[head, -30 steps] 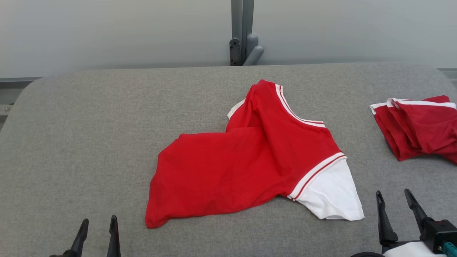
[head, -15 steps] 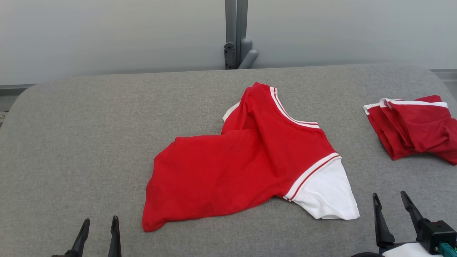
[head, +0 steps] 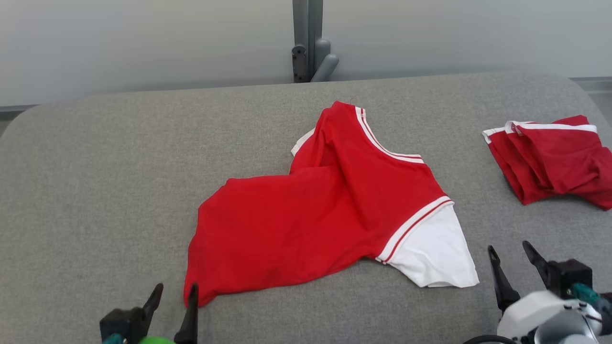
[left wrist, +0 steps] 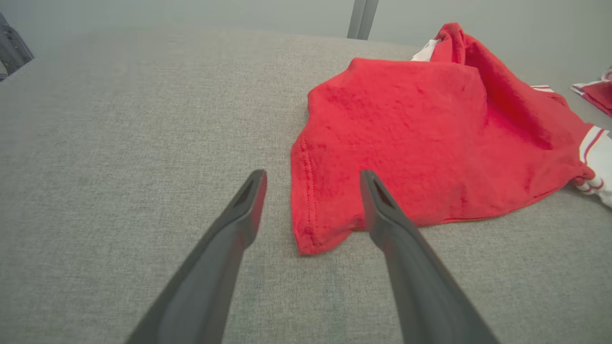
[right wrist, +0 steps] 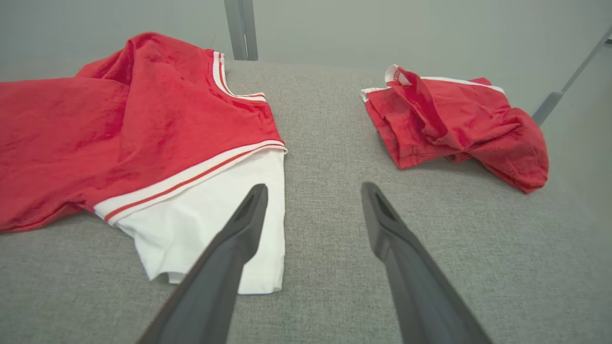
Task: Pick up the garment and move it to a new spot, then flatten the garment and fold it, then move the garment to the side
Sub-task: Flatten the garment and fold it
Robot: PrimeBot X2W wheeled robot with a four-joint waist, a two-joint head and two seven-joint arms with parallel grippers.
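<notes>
Red short-sleeved jersey garment [head: 311,215] with white-and-red striped trim lies crumpled and partly doubled over itself near the middle of the grey fabric-covered table [head: 95,167], held by neither gripper. Its white sleeve [head: 435,253] lies flat toward the robot's near right, its striped neckline [head: 382,145] faces the far right, and a ridge of cloth stands up at the far side. The left gripper [head: 176,286] sits low over the table at the garment's near left with its two dark fingers [left wrist: 229,239] spread apart and empty; in the left wrist view the garment's near-left hem corner [left wrist: 306,239] lies between them, one finger crosses in front of the red cloth, and contact cannot be confirmed. The right gripper [head: 508,246] likewise stands with jaws wide and empty, just beside the white sleeve on its right; in the right wrist view one finger overlaps the sleeve's edge and the other is over bare table. A second red garment with white trim [head: 550,157], loosely folded, lies well apart at the table's right side. A grey metal post [head: 306,43] rises behind the table's far edge
</notes>
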